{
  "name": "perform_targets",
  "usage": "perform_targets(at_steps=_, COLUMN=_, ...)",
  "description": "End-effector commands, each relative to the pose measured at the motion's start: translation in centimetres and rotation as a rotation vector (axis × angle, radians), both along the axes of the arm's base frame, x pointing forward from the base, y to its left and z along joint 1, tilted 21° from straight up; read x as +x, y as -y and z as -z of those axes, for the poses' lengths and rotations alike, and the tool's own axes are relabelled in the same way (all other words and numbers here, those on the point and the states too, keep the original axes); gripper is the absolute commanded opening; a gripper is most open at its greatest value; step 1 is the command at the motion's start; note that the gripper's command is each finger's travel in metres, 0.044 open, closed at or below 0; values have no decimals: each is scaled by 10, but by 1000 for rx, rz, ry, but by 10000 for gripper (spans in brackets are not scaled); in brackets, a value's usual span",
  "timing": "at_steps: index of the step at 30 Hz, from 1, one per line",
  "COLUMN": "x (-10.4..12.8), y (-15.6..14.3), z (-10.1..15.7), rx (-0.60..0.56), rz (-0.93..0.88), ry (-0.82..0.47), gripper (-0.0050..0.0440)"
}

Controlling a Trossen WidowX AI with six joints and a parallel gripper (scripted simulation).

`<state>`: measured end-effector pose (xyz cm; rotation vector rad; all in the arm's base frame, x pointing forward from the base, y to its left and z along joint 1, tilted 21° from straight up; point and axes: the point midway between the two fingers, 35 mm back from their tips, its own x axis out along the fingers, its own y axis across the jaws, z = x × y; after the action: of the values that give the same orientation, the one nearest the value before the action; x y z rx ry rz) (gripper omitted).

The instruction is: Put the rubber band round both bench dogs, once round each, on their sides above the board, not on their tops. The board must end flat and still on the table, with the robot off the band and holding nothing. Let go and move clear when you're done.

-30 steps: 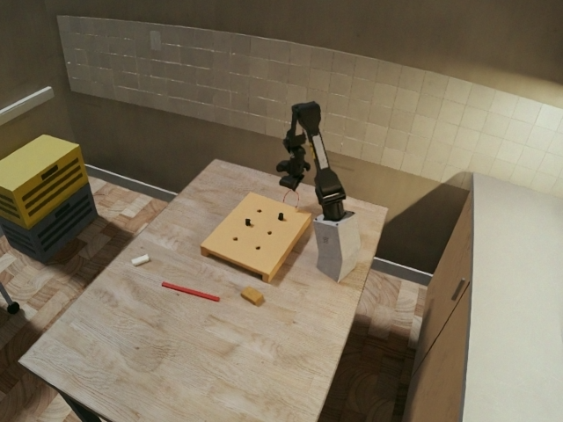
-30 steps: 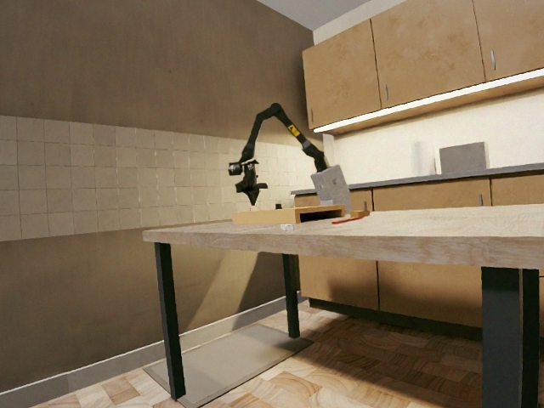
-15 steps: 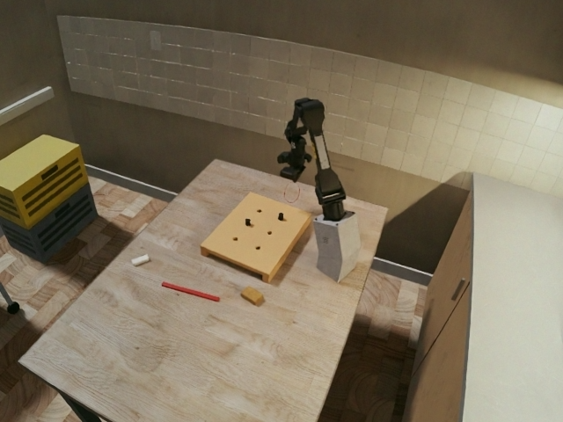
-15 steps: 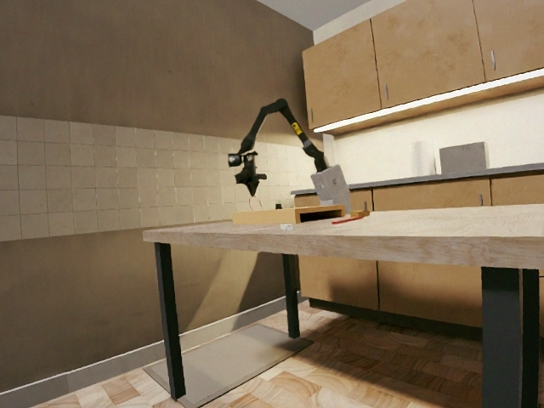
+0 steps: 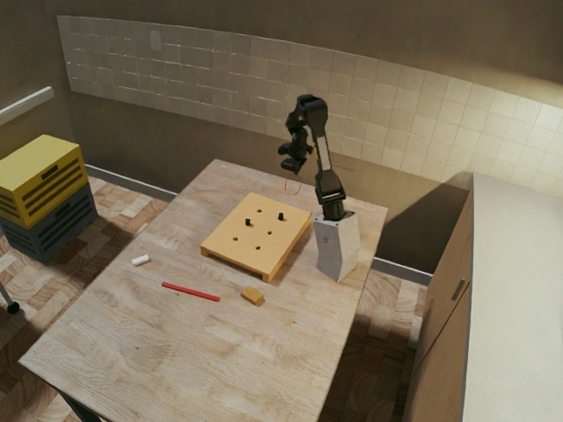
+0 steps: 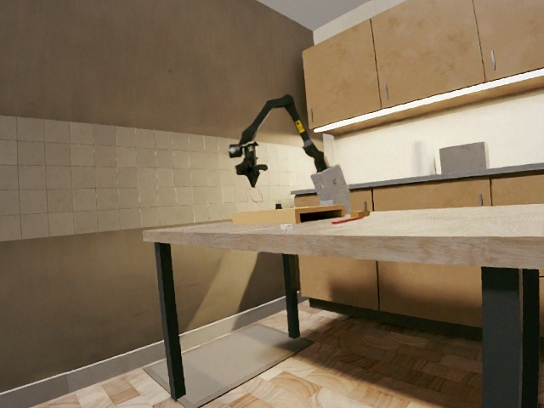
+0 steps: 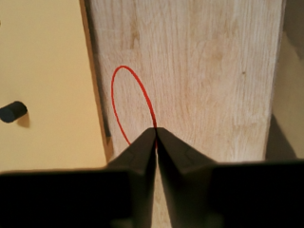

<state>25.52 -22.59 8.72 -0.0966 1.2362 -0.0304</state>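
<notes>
My gripper [image 5: 294, 171] [image 6: 253, 183] [image 7: 155, 134] is shut on a thin red rubber band [image 5: 286, 185] [image 6: 262, 195] [image 7: 144, 97], which hangs from the fingertips as an open loop. It is held in the air beyond the far edge of the yellow board [image 5: 227, 247] [image 6: 263, 216] [image 7: 47, 57]. The board lies flat on the table. Two short black bench dogs [image 5: 247, 221] [image 5: 280, 215] stand upright in it, both bare. One dog [image 7: 12, 111] shows at the left edge of the wrist view and one dog [image 6: 278, 205] shows in the exterior view.
A white cylinder [image 5: 140, 259] [image 6: 286, 227], a red stick [image 5: 190, 291] [image 6: 344, 220] and a small yellow block [image 5: 252, 294] [image 6: 359, 213] lie in front of the board. The arm's grey base [image 5: 339, 247] stands right of it. Stacked crates [image 5: 40, 181] stand on the floor, left.
</notes>
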Motion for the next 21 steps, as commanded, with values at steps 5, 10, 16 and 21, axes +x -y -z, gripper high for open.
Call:
perform_targets(at_steps=5, x=-5, y=0, z=-36, rx=-43, rz=0, ry=49, gripper=-50)
perform_targets(at_steps=10, x=-11, y=-10, z=-21, rx=-6, rz=46, ry=27, gripper=-50)
perform_targets(at_steps=16, x=-24, y=-27, z=-18, rx=36, rz=167, ry=37, gripper=-50)
perform_targets(at_steps=21, x=-42, y=-49, z=-13, rx=95, rz=329, ry=53, gripper=-50)
